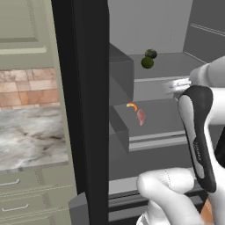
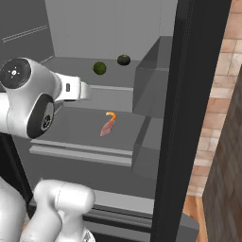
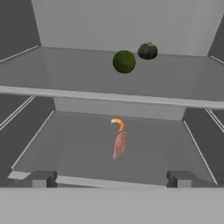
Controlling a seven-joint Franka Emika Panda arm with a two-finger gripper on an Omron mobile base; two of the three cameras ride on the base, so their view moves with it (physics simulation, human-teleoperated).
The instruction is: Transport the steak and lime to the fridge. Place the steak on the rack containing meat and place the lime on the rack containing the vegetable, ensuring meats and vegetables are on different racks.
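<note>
The round green lime [image 3: 124, 61] rests on the fridge's upper rack [image 3: 65, 74], just left of a darker green vegetable [image 3: 147, 51]. One rack down, the pink steak [image 3: 119, 145] lies flat on the lower rack [image 3: 65, 144], with an orange shrimp [image 3: 117, 124] right behind it. My gripper [image 3: 110, 179] is open and holds nothing; it hovers in front of the upper rack's front edge, aimed into the fridge. From the base views, the lime [image 1: 147, 63] [image 2: 99, 68] and the steak [image 1: 141, 117] [image 2: 107, 126] sit on separate racks, and the hand [image 2: 80, 90] is level with the upper rack's edge.
The open black fridge door [image 1: 88, 110] stands left of the compartment, with grey door bins [image 1: 121, 74] jutting inward. A marble counter [image 1: 30, 136] with drawers lies further left. A brick wall [image 2: 222, 94] lies to the right. The fridge's grey side walls close in both racks.
</note>
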